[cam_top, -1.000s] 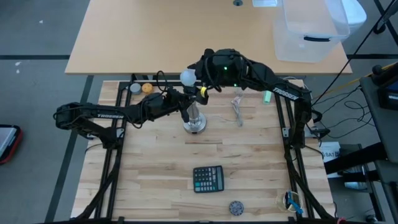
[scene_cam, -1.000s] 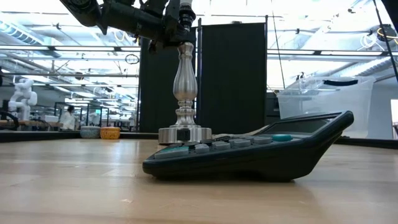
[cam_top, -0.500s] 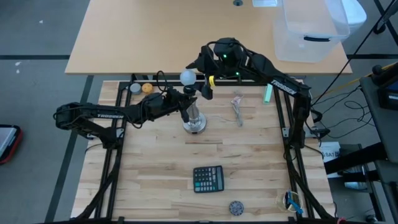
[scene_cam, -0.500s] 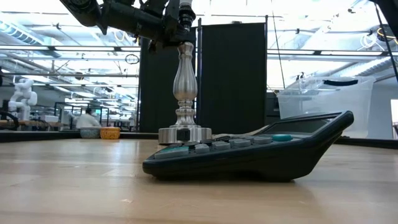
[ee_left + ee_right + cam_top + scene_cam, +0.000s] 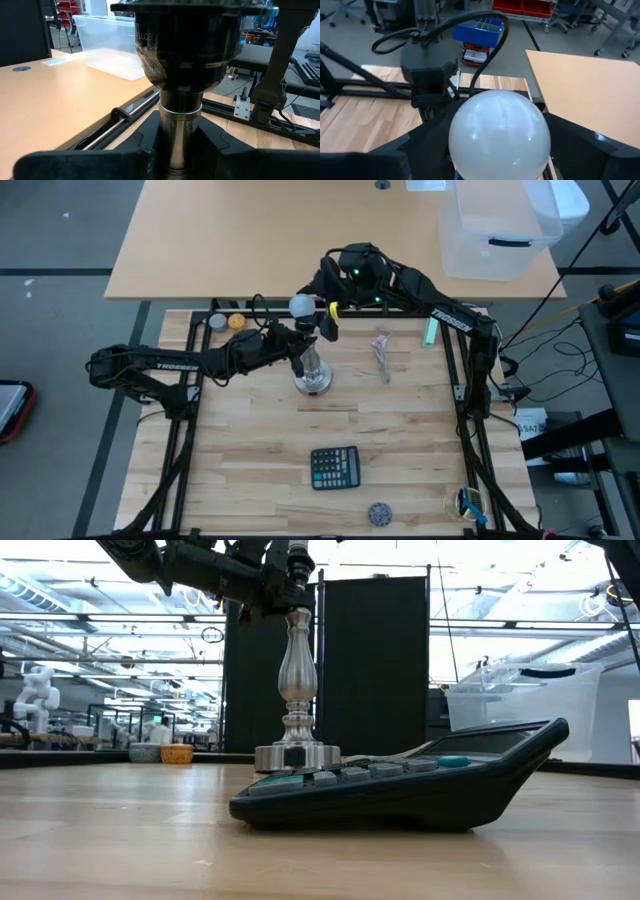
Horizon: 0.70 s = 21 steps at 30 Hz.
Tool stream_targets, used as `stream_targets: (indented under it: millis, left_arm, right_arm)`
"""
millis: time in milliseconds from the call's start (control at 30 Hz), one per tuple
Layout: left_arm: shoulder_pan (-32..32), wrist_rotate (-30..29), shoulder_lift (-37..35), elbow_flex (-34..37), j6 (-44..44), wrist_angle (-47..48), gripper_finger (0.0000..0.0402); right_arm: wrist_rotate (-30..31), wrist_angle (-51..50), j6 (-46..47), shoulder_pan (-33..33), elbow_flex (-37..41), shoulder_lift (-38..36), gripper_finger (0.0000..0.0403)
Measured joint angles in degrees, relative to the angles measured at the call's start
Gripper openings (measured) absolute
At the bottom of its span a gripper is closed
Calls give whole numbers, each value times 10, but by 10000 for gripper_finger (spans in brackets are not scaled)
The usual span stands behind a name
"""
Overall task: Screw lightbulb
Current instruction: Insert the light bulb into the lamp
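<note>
The lightbulb [image 5: 302, 305], a frosted white globe, sits on top of the silver metal stand [image 5: 312, 375], which stands upright with its round base [image 5: 296, 755] on the wooden table. My right gripper [image 5: 314, 315] reaches in from the far right, and its fingers lie at the globe's two sides [image 5: 500, 135]. My left gripper [image 5: 296, 350] comes from the table's left and is shut on the stand just under its dark socket [image 5: 182, 45]. The bulb's screw base is hidden. My left gripper pinches the stand's silvery neck [image 5: 180, 125], right below the dark socket, between its two fingers. The fingers come in about level from the table's left and lie across the neck. The stand stays upright with its base on the table. My right gripper has the lightbulb's globe [image 5: 470, 150] between its two fingers [image 5: 427, 145], one against each side. It comes in slanting slightly downward from the table's far right. The bulb sits upright on the stand's top.
A dark calculator [image 5: 335, 468] lies toward the near edge, with a small round object [image 5: 380, 512] in front of it. An orange tub [image 5: 237, 321] lies at the far left; a wire piece [image 5: 381, 350] and a green item [image 5: 428, 333] lie at the far right. A clear bin [image 5: 495, 230] stands on the far table.
My right arm's wrist has swung toward the table's far edge and turned about the bulb, while its fingertips have stayed at the globe. The lightbulb and stand have kept their place.
</note>
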<state>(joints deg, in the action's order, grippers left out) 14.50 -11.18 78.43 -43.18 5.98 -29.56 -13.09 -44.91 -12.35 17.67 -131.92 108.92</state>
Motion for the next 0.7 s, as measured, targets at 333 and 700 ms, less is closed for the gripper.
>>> stream_targets:
  millis: [333,700]
  left_arm:
    - [0,-1,0,0,1,-1,73]
    - [0,0,0,0,-1,0,73]
  right_arm:
    - [51,-1,100,-5,0,0,268]
    - [192,-2,165,-55,0,-1,269]
